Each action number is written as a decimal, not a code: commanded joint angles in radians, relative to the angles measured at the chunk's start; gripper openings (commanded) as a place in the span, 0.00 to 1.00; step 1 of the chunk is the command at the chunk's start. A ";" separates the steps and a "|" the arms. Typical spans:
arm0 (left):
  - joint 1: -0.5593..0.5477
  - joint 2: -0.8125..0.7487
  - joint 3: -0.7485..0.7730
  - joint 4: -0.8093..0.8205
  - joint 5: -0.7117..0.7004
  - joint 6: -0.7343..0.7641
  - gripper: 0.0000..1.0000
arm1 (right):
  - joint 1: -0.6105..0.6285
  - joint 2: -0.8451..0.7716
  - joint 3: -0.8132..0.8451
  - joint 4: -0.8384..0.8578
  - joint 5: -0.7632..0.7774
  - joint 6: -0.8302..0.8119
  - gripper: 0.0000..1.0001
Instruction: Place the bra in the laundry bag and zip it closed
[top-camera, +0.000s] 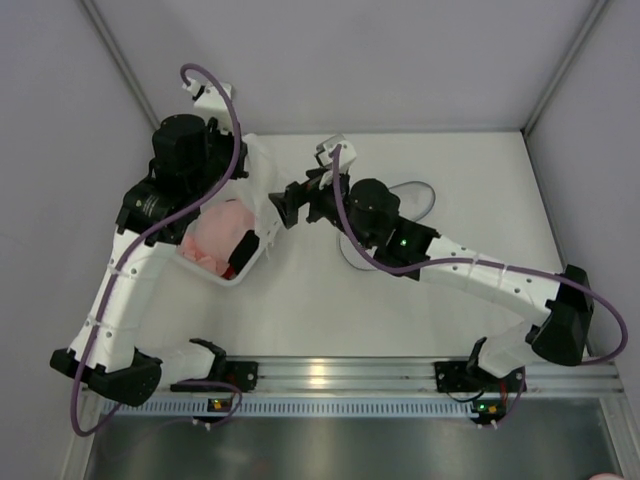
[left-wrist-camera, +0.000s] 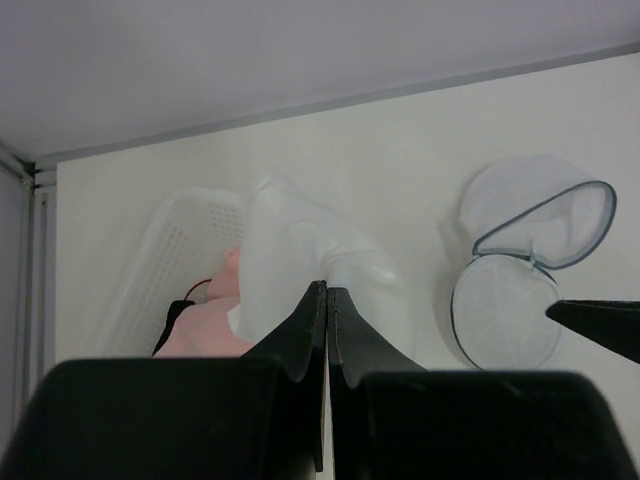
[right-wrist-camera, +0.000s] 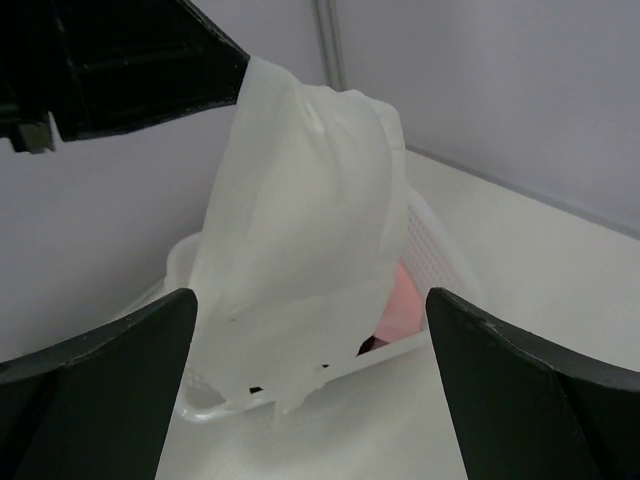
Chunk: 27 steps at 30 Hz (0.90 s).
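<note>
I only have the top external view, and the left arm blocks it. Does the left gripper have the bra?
Observer: Yes. The left gripper is shut on the white bra, which hangs over the bin.
Operator: Is the laundry bag open?
Observer: Yes. The laundry bag lies unzipped, with one half flipped up.
Operator: And the right gripper?
Observer: The right gripper is open, and the bra hangs just ahead of its fingers.

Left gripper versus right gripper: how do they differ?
The left gripper is shut, pinching the bra; the right gripper is wide open, holding nothing. The left gripper grips the bra's top; the right gripper faces its lower part from the side. Both are at the bra.
</note>
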 joint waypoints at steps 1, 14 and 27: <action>-0.008 -0.018 0.001 0.035 -0.143 -0.034 0.00 | 0.026 -0.055 0.017 0.073 -0.030 0.049 0.99; -0.011 -0.009 0.008 0.035 -0.324 -0.128 0.00 | 0.107 0.048 0.069 0.016 -0.248 0.072 0.98; -0.013 -0.049 0.003 0.034 -0.274 -0.103 0.00 | 0.103 0.209 0.097 0.065 -0.128 -0.106 0.99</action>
